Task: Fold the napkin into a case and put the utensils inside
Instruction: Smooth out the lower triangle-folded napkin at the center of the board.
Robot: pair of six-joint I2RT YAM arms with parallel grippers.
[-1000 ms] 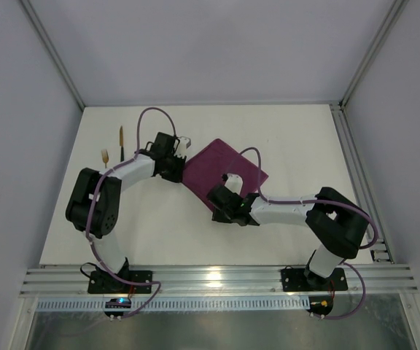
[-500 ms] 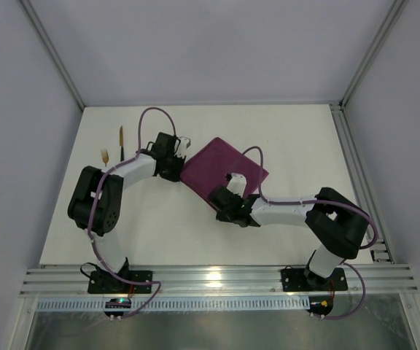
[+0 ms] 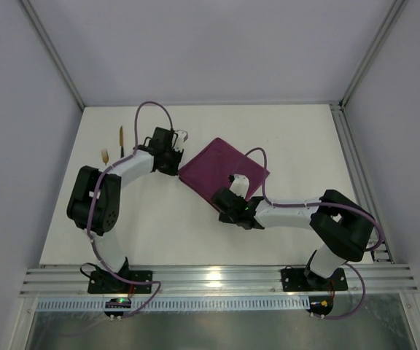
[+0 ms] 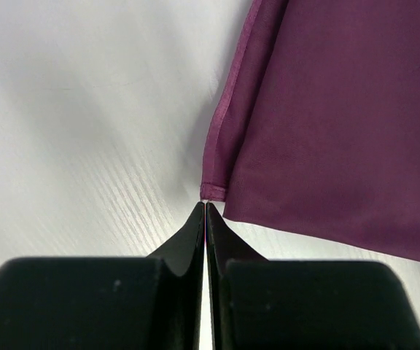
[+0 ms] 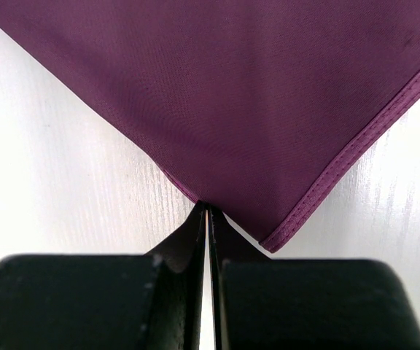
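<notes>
The magenta-purple napkin (image 3: 221, 164) lies as a diamond at the table's middle. My left gripper (image 3: 176, 168) is at its left corner; in the left wrist view the jaws are shut, with the tips (image 4: 205, 203) just off the very corner of the napkin (image 4: 341, 124), which ripples along that edge. My right gripper (image 3: 222, 197) is at the near corner; the right wrist view has its tips (image 5: 206, 208) shut on the hem of the napkin (image 5: 239, 95), just left of the stitched corner. The utensils, a gold fork (image 3: 105, 155) and knife (image 3: 121, 141), lie at far left.
The white table (image 3: 305, 138) is walled by grey panels with metal posts. A metal rail (image 3: 350, 160) runs along its right edge and a slotted rail (image 3: 210, 281) along the near edge by the arm bases. Purple cables loop over both arms.
Both grippers have closed, but only the right one holds the napkin. The left arm has moved slightly left and away, and the napkin has shifted a little with it.
</notes>
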